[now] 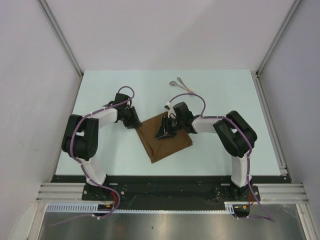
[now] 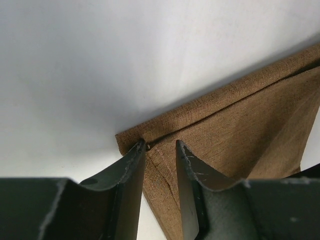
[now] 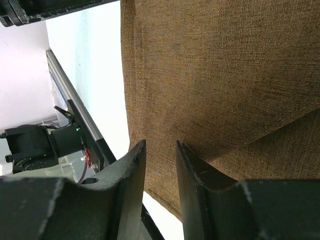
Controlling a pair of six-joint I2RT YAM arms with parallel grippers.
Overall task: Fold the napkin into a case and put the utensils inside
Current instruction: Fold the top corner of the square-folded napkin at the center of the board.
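Observation:
The brown napkin (image 1: 167,144) lies folded on the table's middle, one corner pointing toward the arms. My left gripper (image 1: 135,121) is at its left corner. In the left wrist view the jaws (image 2: 160,145) stand a narrow gap apart over the napkin's corner (image 2: 240,120), with flat cloth showing between them. My right gripper (image 1: 163,131) is over the napkin's upper middle. Its jaws (image 3: 160,145) also stand a narrow gap apart just above the cloth (image 3: 210,65), where a fold line runs off to the right. The two silvery utensils (image 1: 181,84) lie together behind the napkin, untouched. No finished case shows.
The pale table (image 1: 100,90) has white walls on three sides and a metal rail (image 1: 270,115) along its right edge. The arms' mounting rail (image 1: 170,192) runs along the near edge and also shows in the right wrist view (image 3: 75,125).

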